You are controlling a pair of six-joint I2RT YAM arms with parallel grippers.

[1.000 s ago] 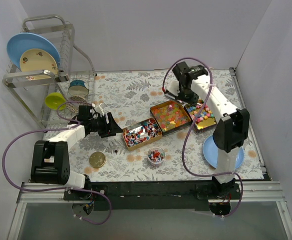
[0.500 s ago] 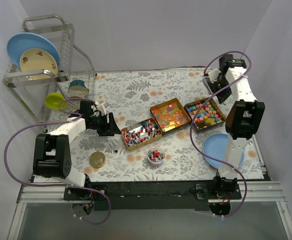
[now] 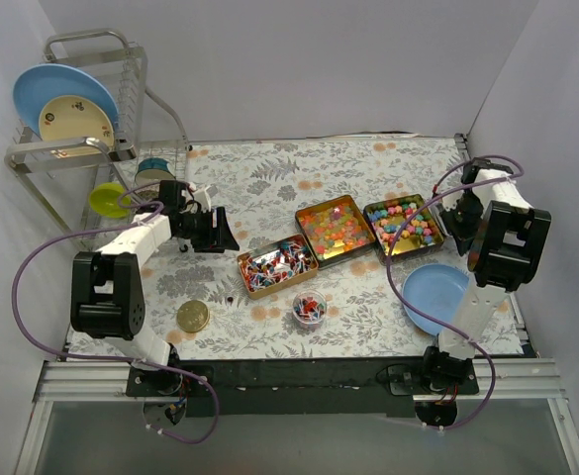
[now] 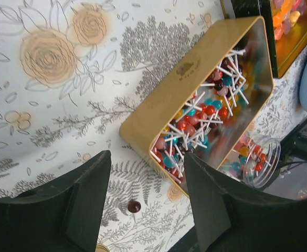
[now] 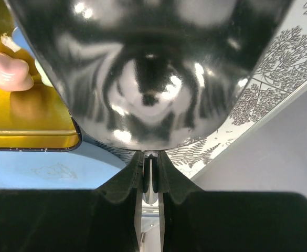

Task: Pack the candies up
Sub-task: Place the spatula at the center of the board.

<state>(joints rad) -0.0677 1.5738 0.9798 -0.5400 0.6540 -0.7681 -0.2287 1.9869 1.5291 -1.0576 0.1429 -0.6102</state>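
Rack (image 3: 81,148): wire, far L; round blue plate and cream plate on edge.
L claw (image 4: 147,160): black fingers wide apart, nothing held, low over floral cloth (image 3: 269,178), just L of tin 1.
Lid (image 3: 192,317): round, gold, flat, near edge.
Candies (image 4: 200,113): in 3 rectangular gold tins, diagonal row mid-table.
Tin 1 (image 4: 195,73): red/blue/white balls on white sticks.
Cup (image 3: 309,319): small, clear, round; few candies inside, in front of tin 1.
Tin 2 (image 3: 310,238): glossy orange-red gummies.
Tin 3 (image 3: 376,233): pastel candies.
Plate (image 3: 437,297): smooth, blue, near R.
R claw (image 5: 150,163): pinched tight on thin metal handle of shiny spoon (image 5: 148,68), R of tin 3.
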